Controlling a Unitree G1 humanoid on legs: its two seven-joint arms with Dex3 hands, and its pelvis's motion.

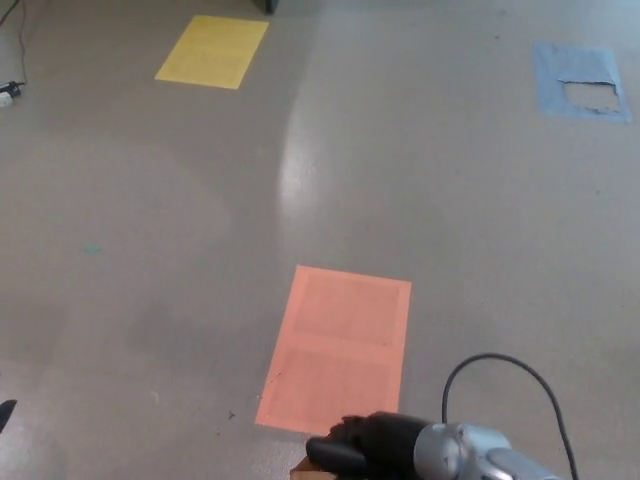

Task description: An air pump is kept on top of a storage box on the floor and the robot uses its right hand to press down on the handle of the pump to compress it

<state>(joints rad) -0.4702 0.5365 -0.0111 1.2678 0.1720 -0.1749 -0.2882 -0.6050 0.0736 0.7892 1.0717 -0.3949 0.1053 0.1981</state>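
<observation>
Past the yellow rectangular floor patch [212, 52] at the grey floor's [150, 250] far-left corner and the orange patch [337, 348] mid-floor, the black right hand [365, 455] sits at the bottom edge; whether it grips cannot be told. The pump is unseen, presumably beneath it. Unwatched, the palm could slide off and topple it.
</observation>
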